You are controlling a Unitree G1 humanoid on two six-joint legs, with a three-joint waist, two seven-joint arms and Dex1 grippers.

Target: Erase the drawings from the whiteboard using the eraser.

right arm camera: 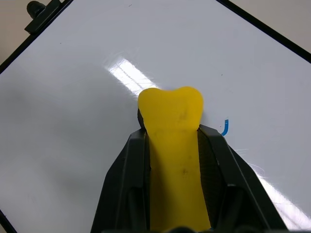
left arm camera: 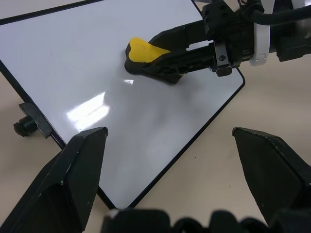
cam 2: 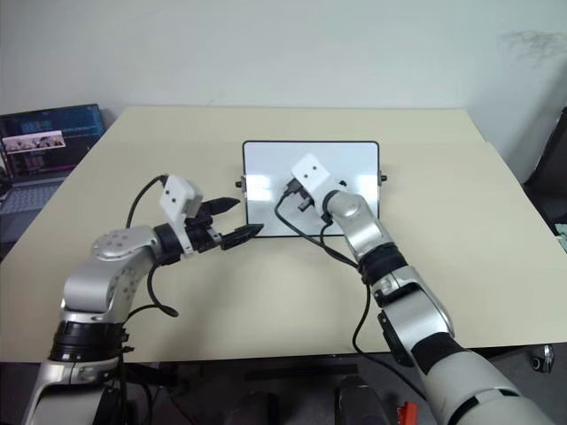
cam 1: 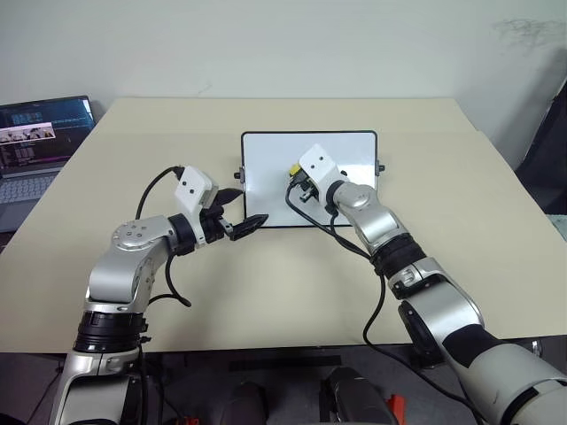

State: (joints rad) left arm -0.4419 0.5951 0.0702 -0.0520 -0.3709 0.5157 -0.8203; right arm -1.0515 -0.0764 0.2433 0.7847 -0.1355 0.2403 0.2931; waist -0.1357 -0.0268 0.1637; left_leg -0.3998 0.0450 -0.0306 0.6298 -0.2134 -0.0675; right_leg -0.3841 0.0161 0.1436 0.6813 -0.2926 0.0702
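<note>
From my feed: open laptop [cam 1: 40, 142] sits far left, off the table's left edge, screen lit. Beige table [cam 1: 133, 159] runs up to a plain pale wall [cam 1: 266, 44]; surface bare apart from the whiteboard [cam 1: 266, 155], which stands tilted mid-table, black frame, small knob on each short side. Left gripper [cam 1: 237, 212] hovers at the board's near-left corner, fingers spread wide, holding nothing. Right gripper [right arm camera: 170, 127] is over the board's middle, jaws clamped on the eraser [right arm camera: 171, 121], yellow face up, front end sticking out past the fingertips and down at the board surface; I can't tell for certain if it's touching. One blue stroke of the drawings [right arm camera: 225, 127] shows just beside the eraser's tip; rest of the board I see is clean white with glare streaks. Something dark at the far right edge of the room, can't identify.
</note>
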